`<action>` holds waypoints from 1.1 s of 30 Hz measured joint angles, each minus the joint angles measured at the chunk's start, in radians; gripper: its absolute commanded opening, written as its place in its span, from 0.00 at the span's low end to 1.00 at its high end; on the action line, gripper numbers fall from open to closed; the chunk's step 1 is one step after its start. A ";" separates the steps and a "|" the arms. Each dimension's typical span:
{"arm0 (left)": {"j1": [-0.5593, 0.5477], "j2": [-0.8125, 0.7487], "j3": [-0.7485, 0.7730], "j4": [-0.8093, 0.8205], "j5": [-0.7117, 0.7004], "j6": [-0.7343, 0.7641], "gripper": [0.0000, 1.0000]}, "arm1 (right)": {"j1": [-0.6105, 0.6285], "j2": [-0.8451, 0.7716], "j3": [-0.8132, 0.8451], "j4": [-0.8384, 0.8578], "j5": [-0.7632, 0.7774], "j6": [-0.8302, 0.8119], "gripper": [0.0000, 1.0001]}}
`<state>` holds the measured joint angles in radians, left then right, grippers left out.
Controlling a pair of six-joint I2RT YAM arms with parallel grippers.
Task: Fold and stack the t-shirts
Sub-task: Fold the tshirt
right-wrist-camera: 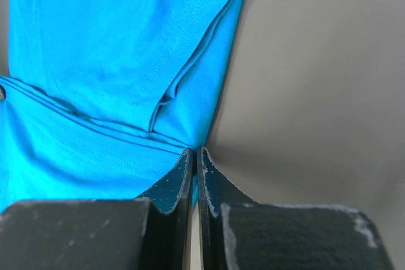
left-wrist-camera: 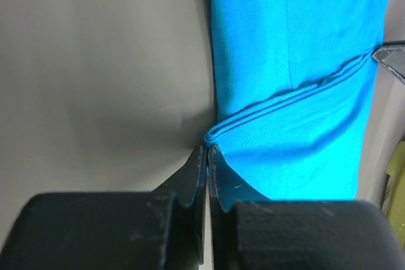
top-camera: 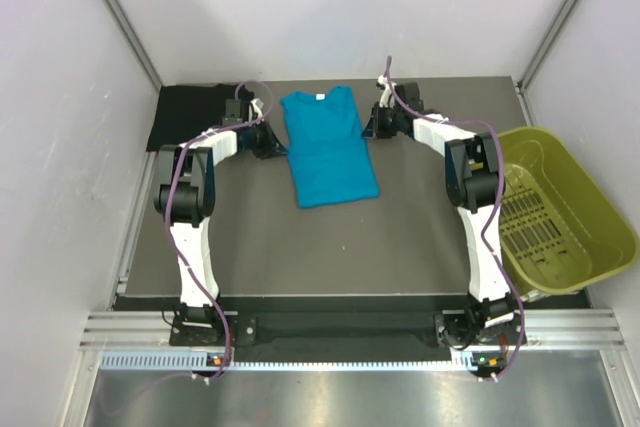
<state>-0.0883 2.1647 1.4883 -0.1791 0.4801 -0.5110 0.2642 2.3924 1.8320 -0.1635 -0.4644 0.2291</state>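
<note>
A bright teal-blue t-shirt (top-camera: 328, 147) lies flat in the middle of the table, neck label to the back, sleeves folded in. My left gripper (top-camera: 279, 142) is at its left edge and my right gripper (top-camera: 369, 127) at its right edge, both at sleeve height. In the left wrist view the left gripper (left-wrist-camera: 207, 150) is shut, with a thin fold of the teal t-shirt (left-wrist-camera: 291, 61) pinched between its tips. In the right wrist view the right gripper (right-wrist-camera: 195, 153) is likewise shut on the teal t-shirt's (right-wrist-camera: 95, 61) edge. A black t-shirt (top-camera: 193, 113) lies at the back left.
A yellow-green plastic bin (top-camera: 558, 205) stands off the table's right side, beside the right arm. White walls enclose the grey table (top-camera: 330, 247) at the back and on both sides. The black t-shirt lies just behind the left arm's elbow.
</note>
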 measured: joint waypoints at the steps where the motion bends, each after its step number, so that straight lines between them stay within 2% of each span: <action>1: 0.000 0.000 0.000 0.000 0.004 0.001 0.06 | 0.000 0.000 -0.001 0.001 0.000 0.000 0.00; 3: 0.000 0.002 0.003 0.000 0.018 0.004 0.09 | 0.000 -0.001 -0.007 0.011 0.000 0.003 0.00; 5: 0.002 0.005 0.010 0.001 0.037 0.010 0.21 | 0.000 -0.002 -0.013 0.020 0.000 0.010 0.02; 6: 0.002 0.007 0.016 0.000 0.048 0.010 0.30 | 0.000 -0.002 -0.013 0.021 0.000 0.013 0.05; 7: 0.003 0.007 0.020 0.001 0.056 0.009 0.34 | 0.000 -0.002 -0.013 0.020 0.000 0.017 0.08; 8: 0.004 0.007 0.027 0.001 0.062 0.008 0.37 | 0.000 -0.002 -0.013 0.020 0.000 0.023 0.19; 10: 0.006 0.007 0.043 0.000 0.065 0.005 0.45 | 0.000 -0.005 -0.013 0.022 0.005 0.032 0.29; 12: 0.010 0.007 0.060 -0.005 0.060 0.009 0.46 | -0.001 -0.016 -0.015 0.017 0.024 0.036 0.36; 20: 0.013 -0.083 0.046 -0.084 0.000 0.027 0.46 | -0.010 -0.144 -0.114 -0.064 0.077 0.061 0.45; 24: -0.013 -0.219 -0.071 -0.086 0.022 0.027 0.48 | 0.002 -0.246 -0.193 -0.103 0.071 0.055 0.52; 28: -0.060 -0.359 -0.262 -0.076 0.065 0.026 0.49 | 0.029 -0.340 -0.301 -0.163 0.072 0.028 0.52; 33: -0.090 -0.429 -0.446 -0.061 0.109 0.013 0.49 | 0.074 -0.395 -0.453 -0.201 0.087 0.014 0.49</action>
<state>-0.1783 1.7355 1.0424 -0.2401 0.5896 -0.4980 0.3378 1.9976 1.3788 -0.3641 -0.3779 0.2428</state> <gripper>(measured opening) 0.489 0.498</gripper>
